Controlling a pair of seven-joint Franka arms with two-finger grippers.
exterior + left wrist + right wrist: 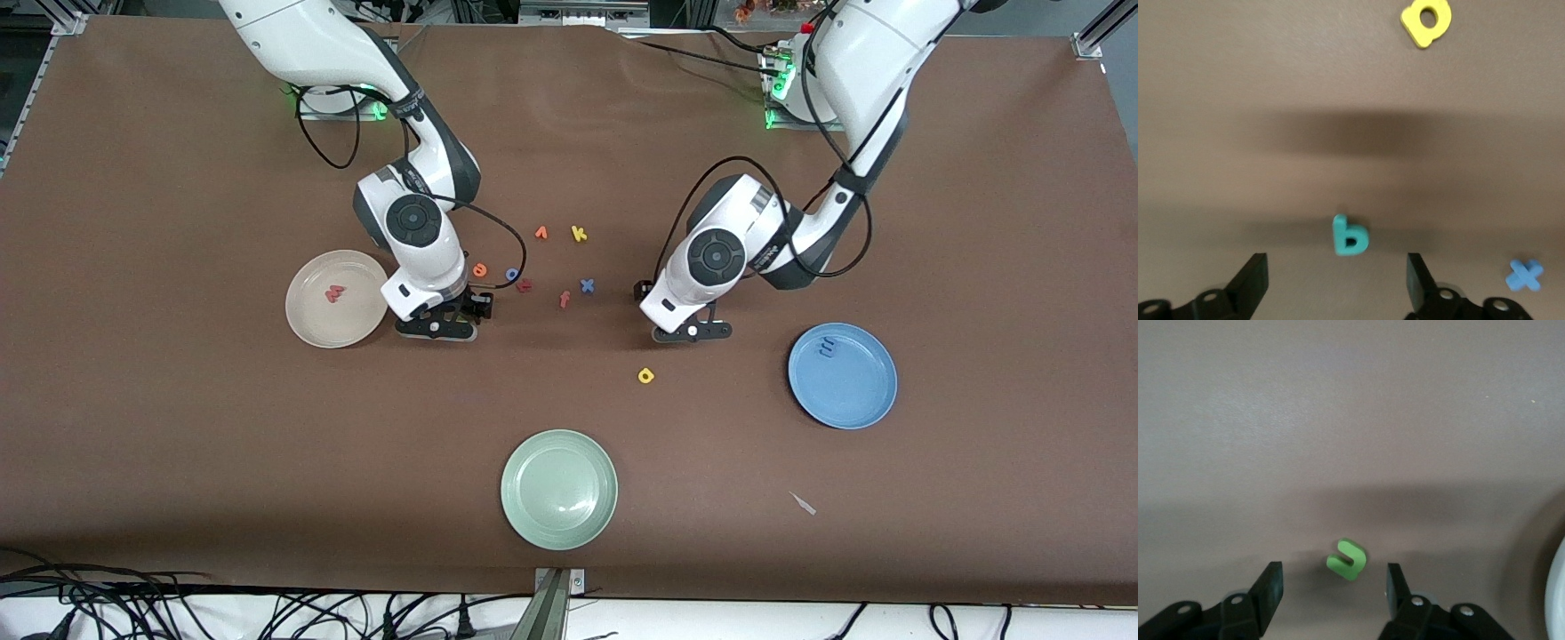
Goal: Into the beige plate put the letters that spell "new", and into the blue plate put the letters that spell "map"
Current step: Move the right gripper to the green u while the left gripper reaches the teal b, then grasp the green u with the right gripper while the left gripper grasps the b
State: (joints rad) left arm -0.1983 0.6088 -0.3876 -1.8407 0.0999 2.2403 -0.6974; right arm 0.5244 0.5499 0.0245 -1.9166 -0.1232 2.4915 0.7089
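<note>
Counting 3 plates, beige plate (311, 327) holding 1 letter, blue plate (867, 404) 1.

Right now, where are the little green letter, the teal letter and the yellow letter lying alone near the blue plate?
green n (1347, 559): right wrist view, on its arch.
teal p (1350, 235): left wrist view, on its round bowl.
yellow a (646, 376): front view, on its ring.

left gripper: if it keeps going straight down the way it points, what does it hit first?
Most likely the teal p. In the left wrist view it lies on the brown table between the open fingers of the left gripper, nearly centered. Height above the table is unclear.
</note>
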